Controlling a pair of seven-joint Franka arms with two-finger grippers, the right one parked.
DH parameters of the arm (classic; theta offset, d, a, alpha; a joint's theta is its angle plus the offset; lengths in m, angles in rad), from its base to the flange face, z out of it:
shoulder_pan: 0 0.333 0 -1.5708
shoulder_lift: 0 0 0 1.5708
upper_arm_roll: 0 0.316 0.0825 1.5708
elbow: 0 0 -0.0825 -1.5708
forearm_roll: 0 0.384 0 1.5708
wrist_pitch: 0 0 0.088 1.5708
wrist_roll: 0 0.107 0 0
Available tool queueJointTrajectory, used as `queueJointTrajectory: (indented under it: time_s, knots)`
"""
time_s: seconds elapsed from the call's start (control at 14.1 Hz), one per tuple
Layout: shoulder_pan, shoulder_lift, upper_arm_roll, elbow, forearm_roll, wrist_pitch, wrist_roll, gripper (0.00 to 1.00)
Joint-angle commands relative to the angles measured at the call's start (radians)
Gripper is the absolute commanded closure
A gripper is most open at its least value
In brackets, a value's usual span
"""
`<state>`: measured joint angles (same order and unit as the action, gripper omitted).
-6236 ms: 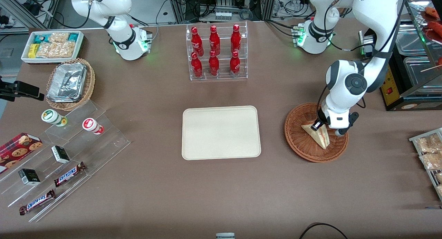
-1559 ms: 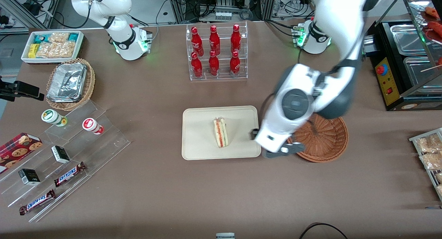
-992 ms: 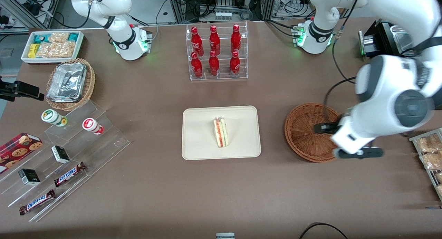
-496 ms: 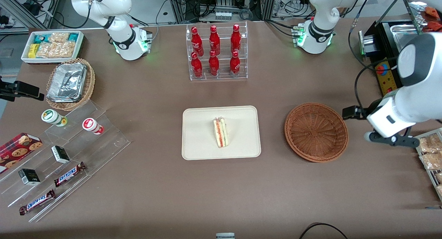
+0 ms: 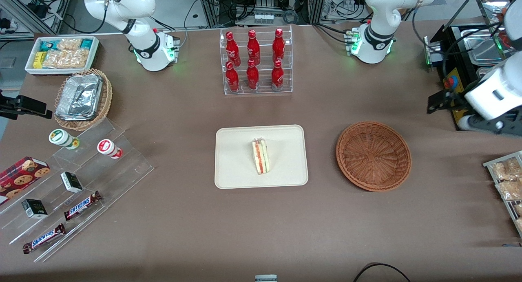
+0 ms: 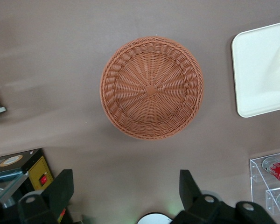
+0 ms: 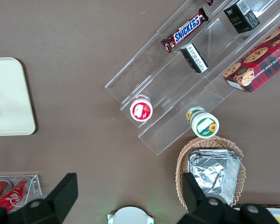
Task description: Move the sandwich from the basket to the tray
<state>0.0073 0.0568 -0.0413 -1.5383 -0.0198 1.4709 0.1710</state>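
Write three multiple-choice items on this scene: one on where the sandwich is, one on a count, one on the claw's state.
1. Where is the sandwich?
A. in the basket
B. on the tray
C. on the bare table

2. How many red bottles stand in the clear rack?
A. four
B. six
C. eight

3. What state is the claw in?
A. open and empty
B. shut on the sandwich
C. shut on a bottle

Key: 1 B, the sandwich lies on the tray and the basket holds nothing. 2 B, the red bottles stand in two rows of three. 3 A, the claw hangs high above the table beside the basket, toward the working arm's end, its fingers spread with nothing between them.
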Motion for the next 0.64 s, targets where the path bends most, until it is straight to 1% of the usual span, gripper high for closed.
queueJointTrajectory:
  time_s: [0.0,0.35,0.57]
  knots:
    - [0.01,-0.051,-0.011,-0.029,0.027,-0.015,0.016,0.0]
    - [0.006,-0.087,-0.011,-0.04,0.035,-0.047,0.004,0.0]
    - [0.003,-0.1,-0.014,-0.057,0.014,-0.041,0.001,0.0]
